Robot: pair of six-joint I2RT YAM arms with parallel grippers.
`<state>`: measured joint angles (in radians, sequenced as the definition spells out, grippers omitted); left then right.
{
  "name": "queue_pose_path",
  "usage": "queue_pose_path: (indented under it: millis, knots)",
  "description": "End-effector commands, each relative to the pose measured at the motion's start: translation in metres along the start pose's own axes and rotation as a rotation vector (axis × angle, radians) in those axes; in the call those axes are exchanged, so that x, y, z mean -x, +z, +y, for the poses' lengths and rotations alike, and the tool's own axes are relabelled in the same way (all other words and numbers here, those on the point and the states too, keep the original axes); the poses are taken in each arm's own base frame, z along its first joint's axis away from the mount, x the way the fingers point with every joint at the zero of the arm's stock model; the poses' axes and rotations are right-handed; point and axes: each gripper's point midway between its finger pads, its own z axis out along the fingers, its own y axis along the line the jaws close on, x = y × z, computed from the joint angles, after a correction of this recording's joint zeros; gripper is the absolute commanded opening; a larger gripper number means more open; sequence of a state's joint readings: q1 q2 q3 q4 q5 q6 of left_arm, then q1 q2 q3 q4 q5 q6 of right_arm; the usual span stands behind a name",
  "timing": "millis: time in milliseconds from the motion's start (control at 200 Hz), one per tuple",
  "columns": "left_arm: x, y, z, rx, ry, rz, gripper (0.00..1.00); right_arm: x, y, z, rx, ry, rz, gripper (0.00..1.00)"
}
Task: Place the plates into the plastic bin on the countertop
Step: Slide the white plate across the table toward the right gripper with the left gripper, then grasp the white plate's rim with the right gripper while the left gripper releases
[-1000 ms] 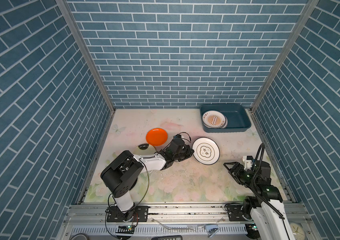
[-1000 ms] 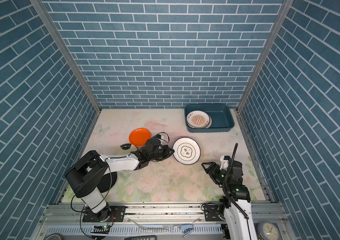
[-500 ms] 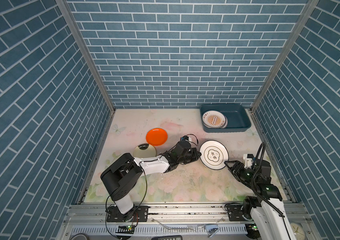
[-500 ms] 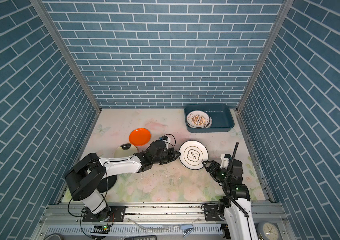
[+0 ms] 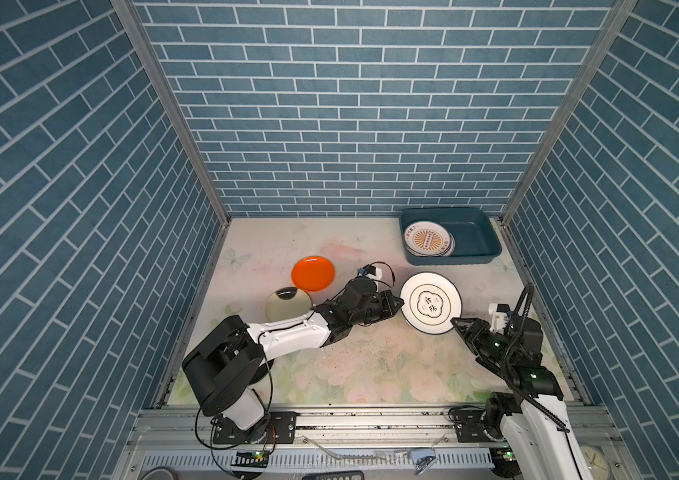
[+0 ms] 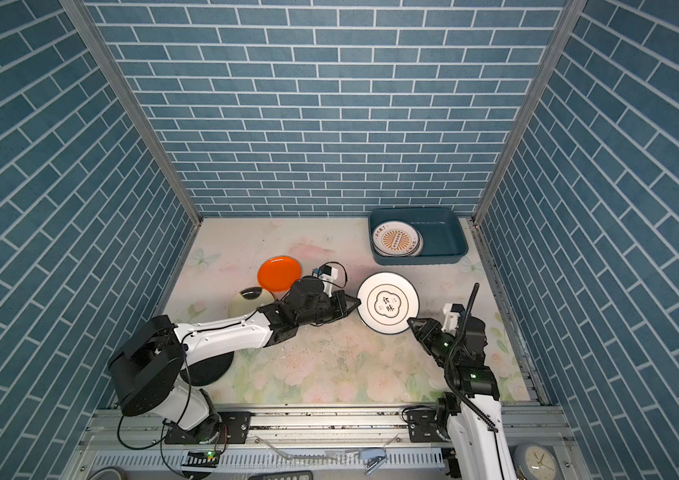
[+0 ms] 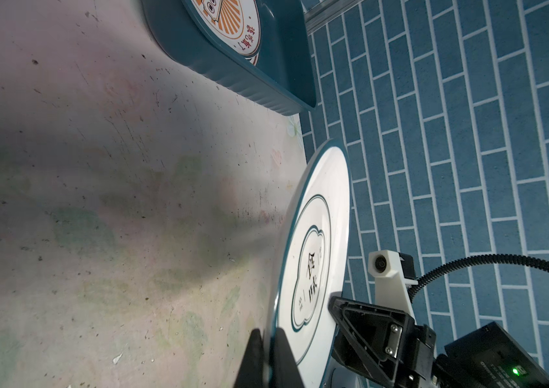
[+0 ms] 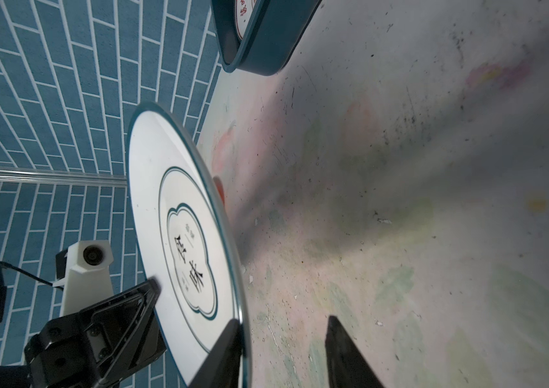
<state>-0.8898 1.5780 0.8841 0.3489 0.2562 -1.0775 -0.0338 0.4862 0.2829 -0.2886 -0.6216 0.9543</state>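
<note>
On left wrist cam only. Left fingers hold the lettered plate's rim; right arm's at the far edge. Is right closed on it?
Observer: No. Right wrist view: the right gripper is open, rim of the white plate between its fingers, near one, the other apart.
Operator: Plates outside the bin?
Observer: At least two on the countertop in both top views: an orange plate and a cream plate.
Operator: Bin space?
Observer: The stack under the sunburst plate fills the left half of the plastic bin in both top views; the rest is bare.
</note>
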Motion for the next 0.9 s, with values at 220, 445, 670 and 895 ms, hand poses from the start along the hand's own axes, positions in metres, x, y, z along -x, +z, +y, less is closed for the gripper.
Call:
queue_pose_path:
  millis: [220, 445, 670, 895]
  knots:
    - [-0.009, -0.009, -0.023, -0.084, 0.038, 0.063, 0.0, 0.013, 0.0, 0.013, 0.042, 0.049, -0.044, 0.29]
    - [-0.009, -0.018, -0.019, -0.016, 0.112, 0.078, 0.0, 0.018, 0.001, 0.032, 0.124, 0.069, -0.038, 0.07]
    - [-0.006, -0.024, -0.015, -0.009, 0.112, 0.062, 0.18, 0.02, 0.0, 0.038, 0.137, 0.089, -0.03, 0.0]
    - [0.008, -0.041, 0.011, 0.051, 0.124, 0.081, 0.99, 0.017, -0.002, 0.035, 0.134, 0.127, -0.031, 0.0]
